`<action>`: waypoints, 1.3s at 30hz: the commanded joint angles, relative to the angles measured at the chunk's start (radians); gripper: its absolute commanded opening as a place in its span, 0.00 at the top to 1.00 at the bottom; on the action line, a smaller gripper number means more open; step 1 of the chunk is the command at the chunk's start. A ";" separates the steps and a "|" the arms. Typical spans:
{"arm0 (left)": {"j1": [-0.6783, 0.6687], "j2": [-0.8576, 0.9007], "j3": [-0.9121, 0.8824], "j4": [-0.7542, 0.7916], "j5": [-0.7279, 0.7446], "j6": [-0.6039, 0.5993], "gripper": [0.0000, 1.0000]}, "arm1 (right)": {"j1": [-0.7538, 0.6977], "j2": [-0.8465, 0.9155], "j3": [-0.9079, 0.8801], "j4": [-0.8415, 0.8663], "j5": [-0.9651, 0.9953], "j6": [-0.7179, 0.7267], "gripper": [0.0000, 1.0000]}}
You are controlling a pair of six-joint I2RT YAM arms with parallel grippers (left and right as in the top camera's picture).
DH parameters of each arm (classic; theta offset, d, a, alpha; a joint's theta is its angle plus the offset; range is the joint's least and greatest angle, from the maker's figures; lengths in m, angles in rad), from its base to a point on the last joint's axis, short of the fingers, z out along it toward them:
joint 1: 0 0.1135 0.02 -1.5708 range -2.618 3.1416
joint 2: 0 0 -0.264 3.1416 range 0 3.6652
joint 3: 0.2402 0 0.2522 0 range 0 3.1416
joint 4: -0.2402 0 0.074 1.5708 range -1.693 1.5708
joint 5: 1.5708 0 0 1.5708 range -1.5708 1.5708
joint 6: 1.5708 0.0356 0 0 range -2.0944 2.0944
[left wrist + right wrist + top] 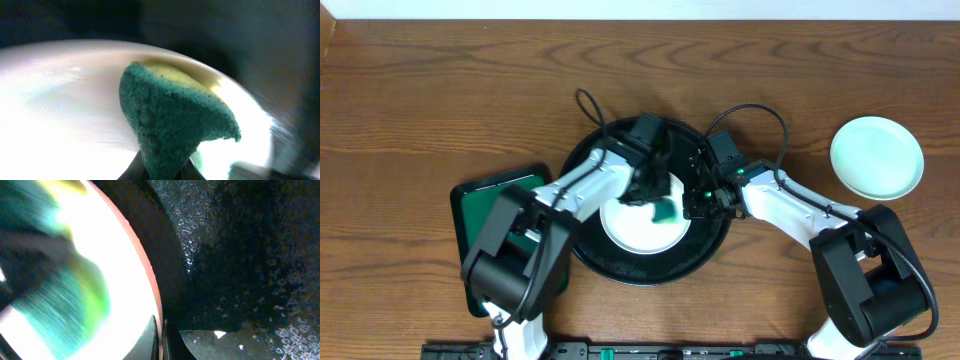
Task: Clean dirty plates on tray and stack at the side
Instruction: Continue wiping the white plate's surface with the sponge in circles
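Note:
A white plate (632, 232) lies on the round black tray (620, 272). My left gripper (655, 195) is shut on a green and yellow sponge (665, 210), which it presses on the plate's right part; the sponge fills the left wrist view (172, 125) over the bright plate (60, 110). My right gripper (695, 205) is shut on the plate's right rim; its fingers (160, 340) pinch the plate's edge (150, 280) over the tray's dark floor (240, 255). A clean pale-mint plate (877, 157) sits on the table at the right.
A rectangular dark-green tray (485, 205) lies left of the black tray, partly under my left arm. Cables loop above the round tray. The table's far edge runs along the top.

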 commanded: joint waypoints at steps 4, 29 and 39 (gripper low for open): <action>0.151 0.079 -0.060 -0.138 -0.473 0.027 0.93 | 0.003 0.044 -0.047 -0.044 0.084 -0.002 0.99; 0.054 -0.046 -0.046 -0.394 -0.389 0.056 0.93 | 0.003 0.044 -0.046 -0.033 0.083 -0.010 0.99; 0.049 -0.303 -0.045 -0.426 -0.364 0.056 0.93 | 0.003 0.044 -0.046 -0.026 0.083 -0.010 0.99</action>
